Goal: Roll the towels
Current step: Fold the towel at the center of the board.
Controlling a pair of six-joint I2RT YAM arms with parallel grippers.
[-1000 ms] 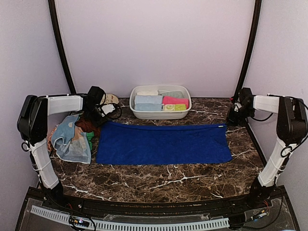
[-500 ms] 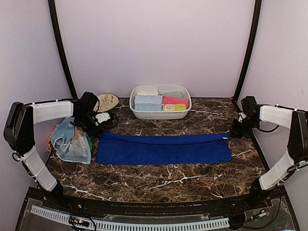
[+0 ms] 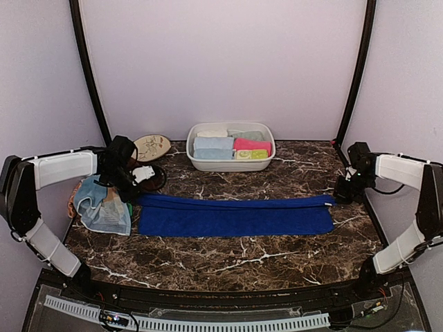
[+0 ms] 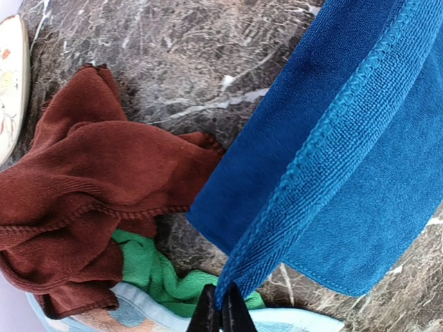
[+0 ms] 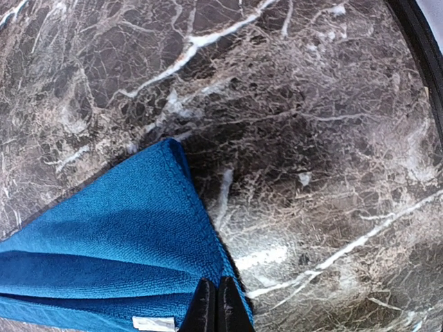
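A royal blue towel (image 3: 235, 216) lies stretched across the middle of the marble table, its far edge being folded toward the near edge. My left gripper (image 3: 136, 194) is shut on the towel's far left corner (image 4: 277, 228). My right gripper (image 3: 335, 198) is shut on its far right corner (image 5: 138, 256). A pile of loose towels (image 3: 102, 207) lies left of it; the left wrist view shows the rust-brown towel (image 4: 90, 180), the green towel (image 4: 152, 270) and a light blue one (image 4: 138, 319) beneath.
A white oval tub (image 3: 230, 163) at the back holds rolled towels, light blue (image 3: 213, 146) and pink (image 3: 252, 144) among them. A cream leaf-pattern plate (image 3: 152, 146) lies left of it. Black frame posts stand at both back corners.
Both grippers have pulled the towel's far edge toward the front, so the blue towel now lies narrower, folded over itself. Both arms have drawn back from the rear.
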